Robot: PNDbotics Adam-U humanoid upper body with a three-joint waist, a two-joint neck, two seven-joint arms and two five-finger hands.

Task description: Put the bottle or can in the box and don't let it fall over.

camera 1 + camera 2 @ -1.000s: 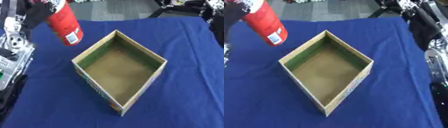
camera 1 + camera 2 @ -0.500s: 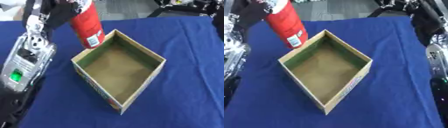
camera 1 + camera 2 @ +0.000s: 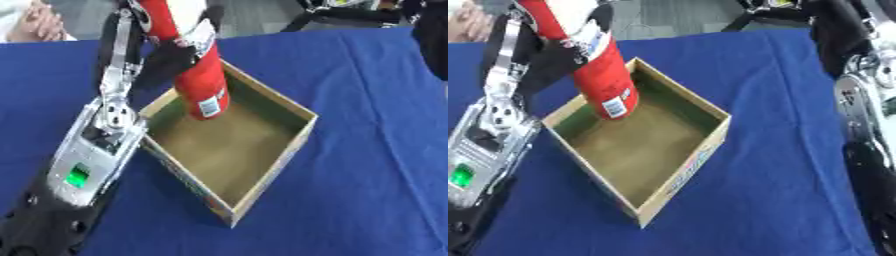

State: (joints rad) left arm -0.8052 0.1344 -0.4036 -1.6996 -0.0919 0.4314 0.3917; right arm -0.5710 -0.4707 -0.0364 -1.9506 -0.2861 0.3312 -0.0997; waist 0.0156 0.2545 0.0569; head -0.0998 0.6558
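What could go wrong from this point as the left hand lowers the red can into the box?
1. The red can hangs tilted over the box's far corner, its base still well above the floor; released at this angle, it may topple.
2. It sits close to the box wall, so its base could catch the rim or lean against the wall.
3. The left hand wraps the can's upper part; pulling away sideways could tip it.

Tall red can [image 3: 201, 80] with white label patch near the base, tilted slightly, top leaning toward 11 o'clock, lower end still above the box, by its 10 o'clock wall. Open cardboard box [image 3: 262, 185], brown inside, printed outer wall, set diamond-wise on the blue counter [image 3: 367, 150], corners at 12, 3, 6 and 9 o'clock.
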